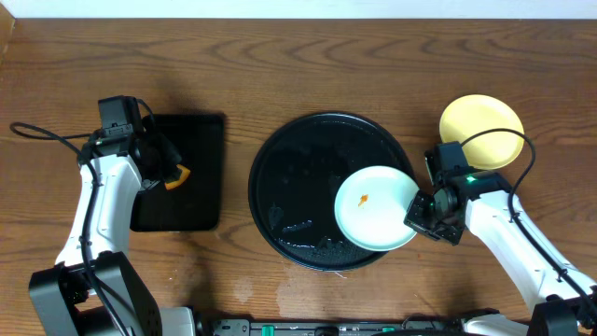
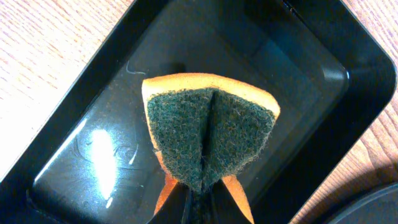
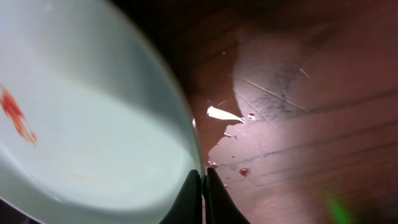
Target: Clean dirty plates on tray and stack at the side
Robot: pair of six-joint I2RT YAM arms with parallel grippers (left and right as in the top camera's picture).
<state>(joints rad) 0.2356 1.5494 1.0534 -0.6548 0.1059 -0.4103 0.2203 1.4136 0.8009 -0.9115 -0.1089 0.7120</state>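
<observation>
We found the right jaws clenched on the right-hand rim of a pale mint-white round plate (image 1: 373, 207), which lay over the right edge of the large round glossy black tray (image 1: 284, 173), partly overhanging its rim. In the right wrist view the rim sat pinched between them, with damp wooden counter (image 3: 311, 124) showing beyond it; we judged the grip was there to move the plate further into the round tray. A small orange smear (image 1: 365, 199) marked its middle, so this plate was not yet clean.

The left jaws were shut hard on an orange foam sponge with a green scouring face (image 2: 208, 134), folded by the squeeze, the green side outward. It hung over the smaller rectangular black tray (image 2: 311, 74), whose floor shone wet; we took that as the place for wetting the sponge. Sponge and plate were well apart.

A pale yellow round plate (image 1: 480, 131) rested on the counter to the right of the round tray, with no smear we could see, likely the start of the stack. We saw no third plate
</observation>
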